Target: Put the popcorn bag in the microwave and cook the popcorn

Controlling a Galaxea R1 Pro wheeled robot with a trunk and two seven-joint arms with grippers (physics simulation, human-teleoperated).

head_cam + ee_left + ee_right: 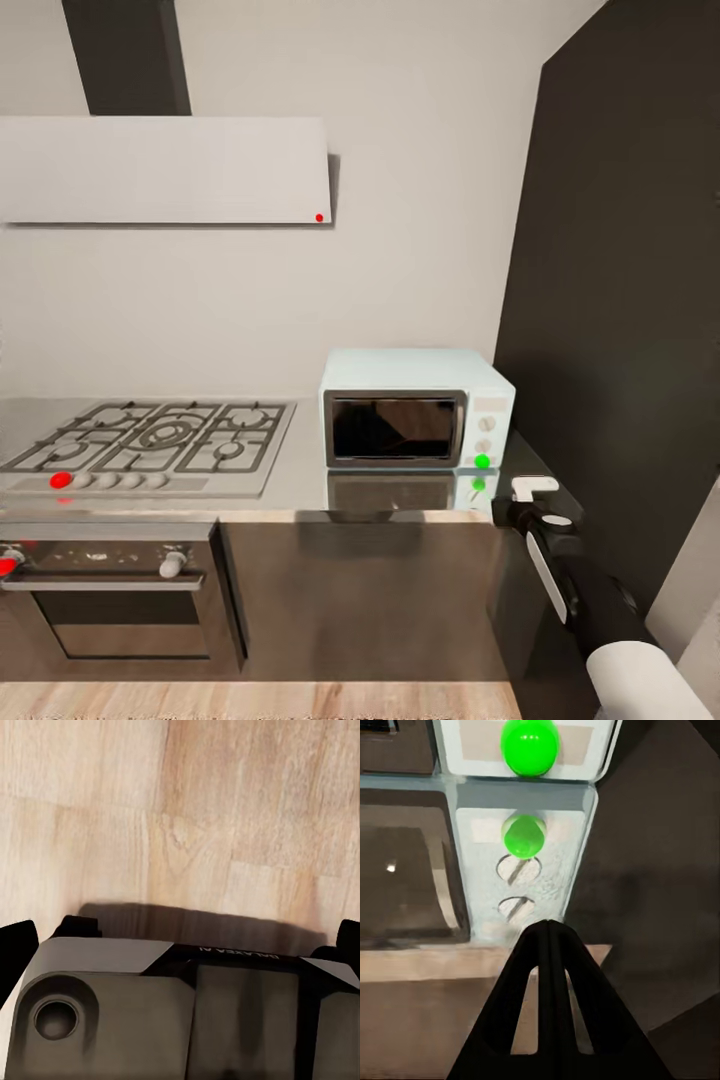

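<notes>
Countertop (300,495): grey, glossy, metal-like, mirroring the microwave (415,408).
Microwave: pale-blue smooth casing, dark glossy glass door.
Hob (150,445): brushed steel, dark grates.
Floor (180,817): pale wood planks, matt grain.
Right gripper (550,945): matt black fingers, plastic-looking.

Soft, even indoor light with no visible lamp. The glossy countertop (300,495) mirrors the microwave (415,408) standing on it, green indicator light (482,461) included. Below the countertop, cabinet fronts are dim. The renders look slightly blurred, and wrist views are softer.
</notes>
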